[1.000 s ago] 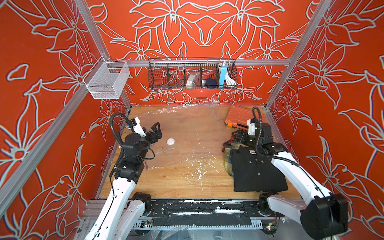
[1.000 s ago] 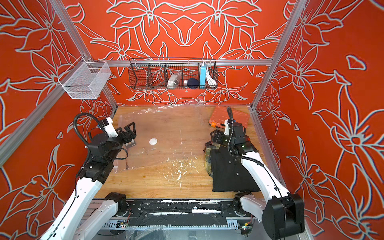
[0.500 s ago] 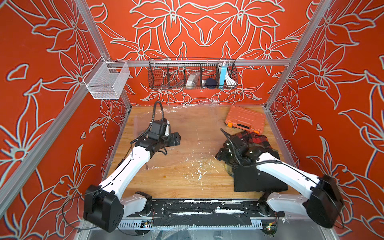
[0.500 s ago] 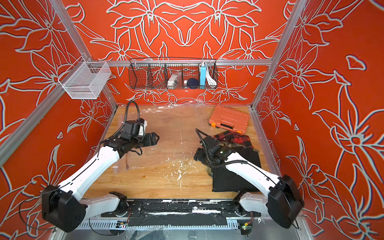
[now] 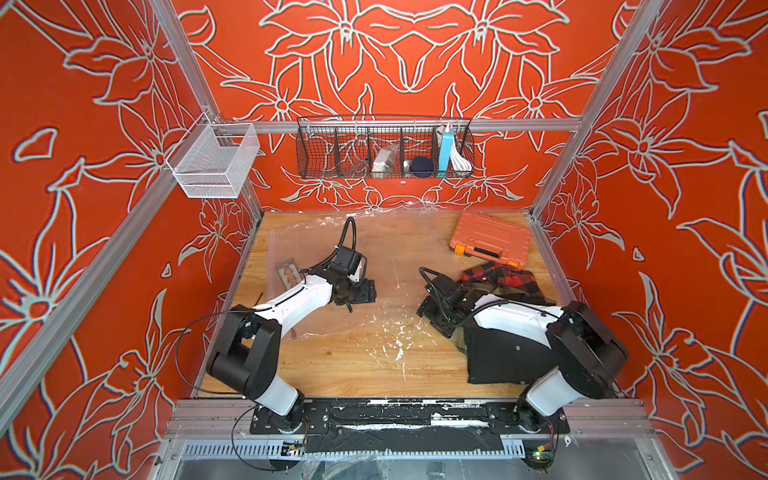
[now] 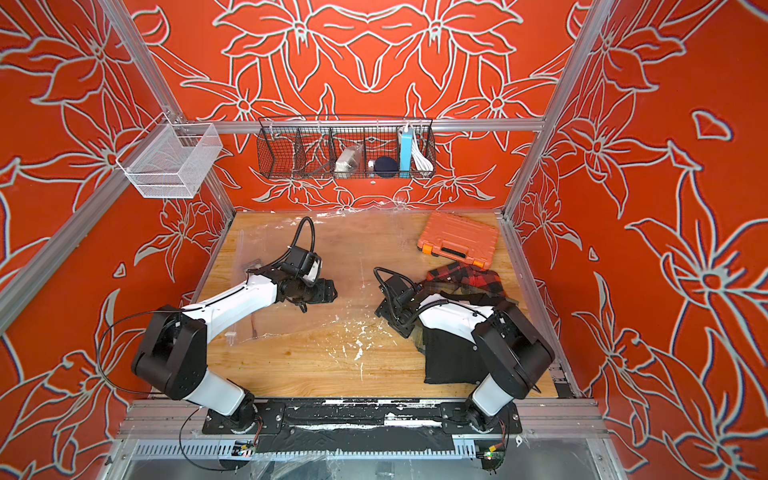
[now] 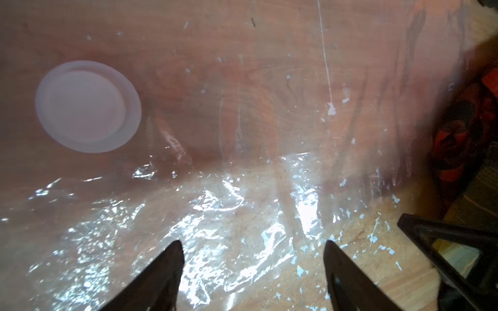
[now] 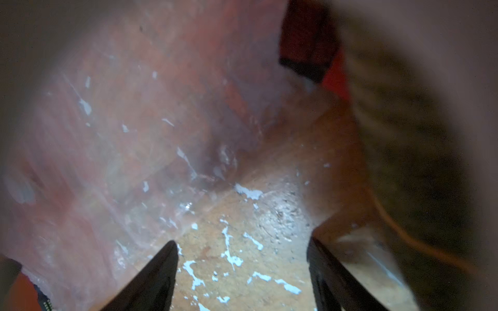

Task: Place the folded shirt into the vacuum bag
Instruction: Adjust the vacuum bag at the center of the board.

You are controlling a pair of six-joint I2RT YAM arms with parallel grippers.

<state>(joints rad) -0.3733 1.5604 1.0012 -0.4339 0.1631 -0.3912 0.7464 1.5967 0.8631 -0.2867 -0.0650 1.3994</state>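
Note:
The vacuum bag (image 5: 316,237) (image 6: 270,241) lies flat and clear on the wooden table, from the back edge to mid-table. Its white valve disc (image 7: 87,106) shows in the left wrist view; my left arm hides it in both top views. My left gripper (image 5: 365,293) (image 6: 326,293) (image 7: 253,269) hangs open just above the bag's crinkled near edge. The folded shirt (image 5: 498,357) (image 6: 449,361), black with red plaid at its far end, lies at the right. My right gripper (image 5: 428,309) (image 6: 384,311) (image 8: 242,269) stands open and empty over bare wood between bag and shirt.
An orange tool case (image 5: 490,239) sits at the back right, just behind the shirt. A small card (image 5: 289,274) lies at the bag's left part. A black wire basket (image 5: 384,149) and a white mesh basket (image 5: 212,162) hang above the table.
My left arm swung from the left wall to the bag's middle, covering the valve. My right arm left the shirt's top and came down to its left edge, near the bag.

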